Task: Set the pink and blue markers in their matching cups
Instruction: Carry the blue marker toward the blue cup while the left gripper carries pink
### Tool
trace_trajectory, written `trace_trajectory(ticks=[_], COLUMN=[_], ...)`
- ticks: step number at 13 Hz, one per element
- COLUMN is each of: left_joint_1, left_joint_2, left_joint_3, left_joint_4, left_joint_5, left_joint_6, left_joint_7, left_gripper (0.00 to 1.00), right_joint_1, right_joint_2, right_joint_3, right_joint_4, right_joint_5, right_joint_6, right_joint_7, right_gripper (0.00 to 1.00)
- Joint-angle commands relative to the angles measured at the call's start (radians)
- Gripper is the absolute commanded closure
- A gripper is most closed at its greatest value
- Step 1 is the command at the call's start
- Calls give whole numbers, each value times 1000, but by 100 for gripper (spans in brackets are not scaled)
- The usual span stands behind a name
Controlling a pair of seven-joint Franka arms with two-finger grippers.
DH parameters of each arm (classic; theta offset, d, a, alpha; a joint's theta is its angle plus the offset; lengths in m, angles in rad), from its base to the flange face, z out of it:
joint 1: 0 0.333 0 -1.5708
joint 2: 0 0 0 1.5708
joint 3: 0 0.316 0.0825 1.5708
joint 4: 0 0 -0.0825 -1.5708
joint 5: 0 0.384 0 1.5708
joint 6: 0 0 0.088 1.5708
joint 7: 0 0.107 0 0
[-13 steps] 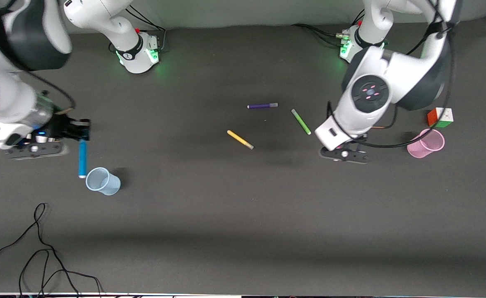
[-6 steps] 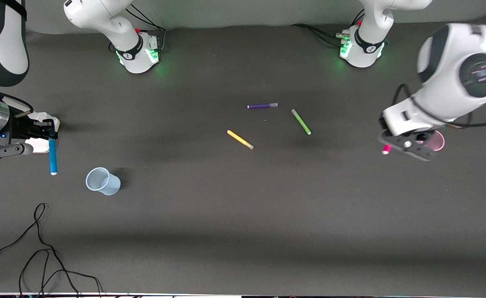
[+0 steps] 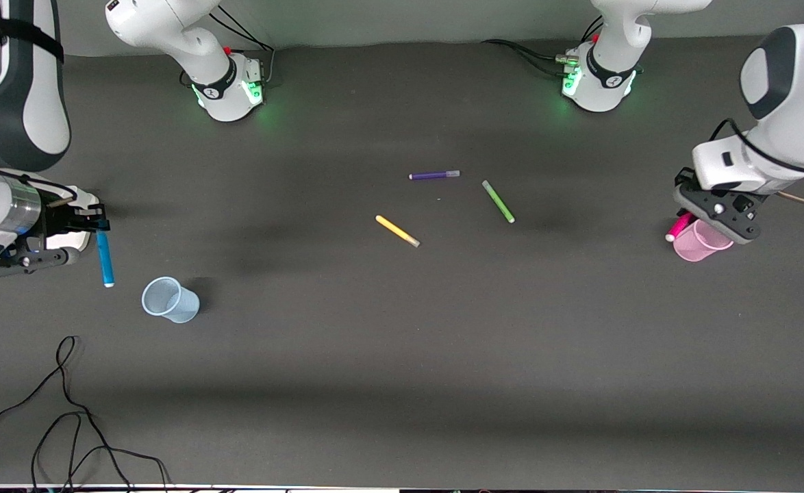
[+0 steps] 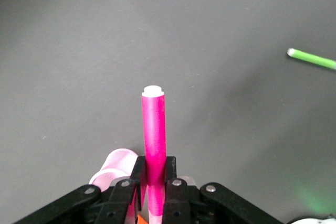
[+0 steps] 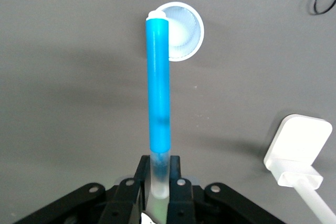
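While both arms hang over the tabletop [image 3: 402, 356], each pinches a marker.
Left gripper [image 3: 696, 218] clamps the pink marker [image 3: 677, 228] above the pink cup [image 3: 698, 245]; right gripper [image 3: 97, 222] clamps the blue marker [image 3: 105, 257] (blue cup [image 3: 168, 300] nearby).

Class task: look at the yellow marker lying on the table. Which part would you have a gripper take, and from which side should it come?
Grip the yellow marker at mid-barrel, coming straight down from above. It lies flat on the table at a slant, apart from the green marker and purple marker, so the jaws should probably close across its thin width, turned square to its length.
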Motion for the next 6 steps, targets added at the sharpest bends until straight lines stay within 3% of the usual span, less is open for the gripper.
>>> trace_trajectory(ticks=[1, 6], left_joint_1=[104, 337], left_joint_2=[-23, 161], left_joint_3=[25, 25], left_joint_4=[-104, -125], left_joint_5=[-155, -460], left_joint_6=[72, 110], left_joint_7=[299, 901], left_gripper=[100, 100], right_joint_1=[-49, -111], right_joint_2=[70, 248], right_joint_3=[-8, -6], right_joint_4=[20, 110], right_joint_5=[71, 209], right_joint_6=[-5, -75], right_joint_7=[-80, -124], right_gripper=[89, 90])
